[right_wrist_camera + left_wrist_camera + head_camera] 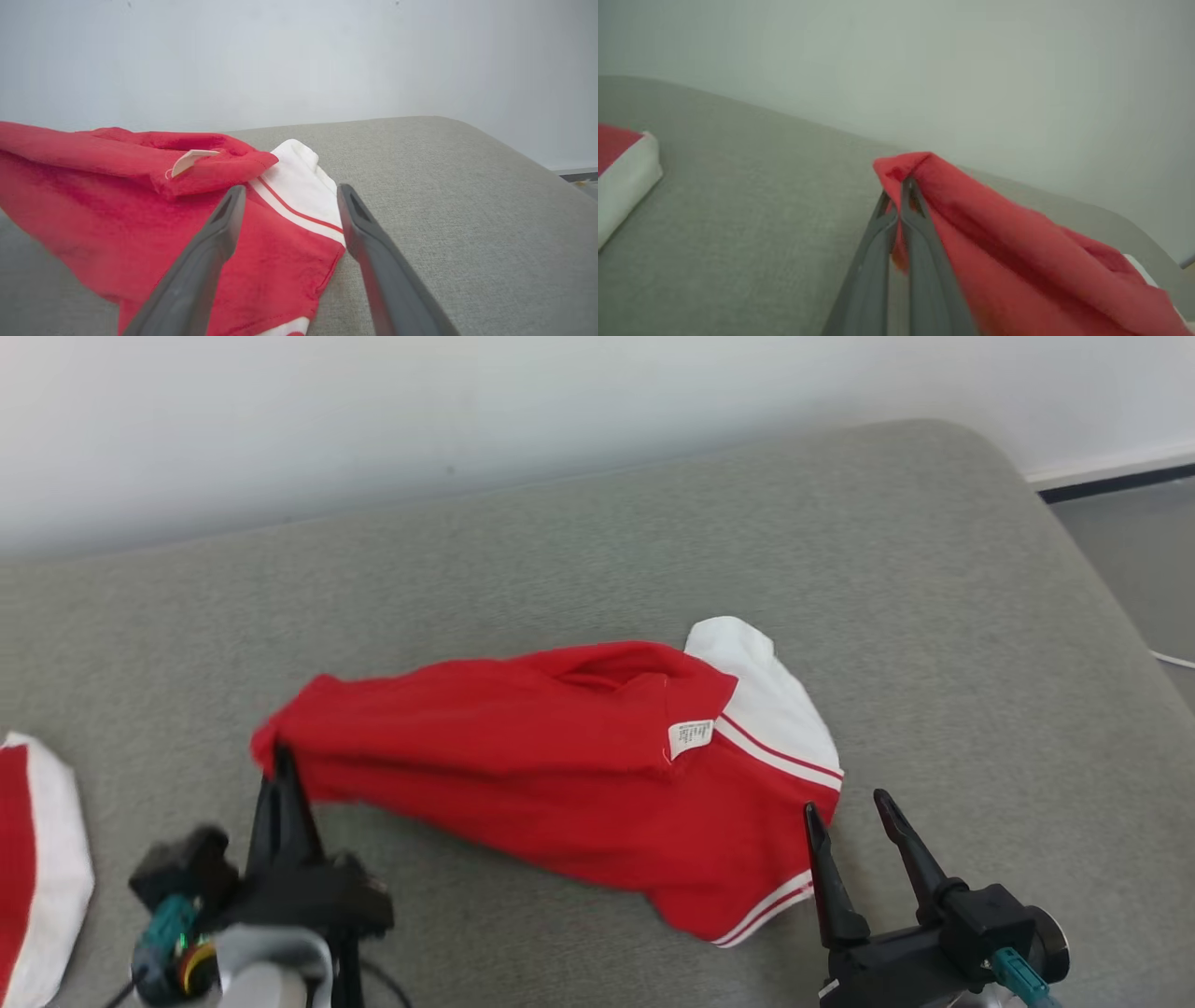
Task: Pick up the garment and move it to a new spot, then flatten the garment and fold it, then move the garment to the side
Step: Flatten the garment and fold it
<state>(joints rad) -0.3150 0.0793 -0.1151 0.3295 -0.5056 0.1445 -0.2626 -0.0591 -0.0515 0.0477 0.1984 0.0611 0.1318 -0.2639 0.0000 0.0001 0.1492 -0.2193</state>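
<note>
**Near edge, left.** The left gripper [280, 770] has its fingers pressed together on the left-hand corner of the garment [560, 784]. The left wrist view shows a pinch of red cloth between them.

**Near edge, right.** The right gripper [845, 803] has its fingers spread wide and holds nothing. The tips are just beside the garment's right hem and, as far as can be judged, do not touch it.

**Middle.** The garment is red with white striped trim and lies crumpled across the middle of the grey cushion [934, 616]. Its left corner is lifted a little by the grip, and the rest lies on the cushion. A white label [691, 737] sits on a turned-over flap. A white section [766, 691], possibly a sleeve, pokes out at the far right.

**Handling, as judged.** The cloth is light, soft and limp, so it will sag and drag rather than keep its shape, and a thin pinch may slip. The best hold for the right fingers looks to be the right hem near the striped edge, so that the two grips can pull the garment flat.

**Not determinable.** The collar, any second sleeve, and which face is up are all buried in the folds. A second red and white garment [37, 868] at the near left is cut off by the frame. Beyond the cushion is a pale wall [467, 401].
</note>
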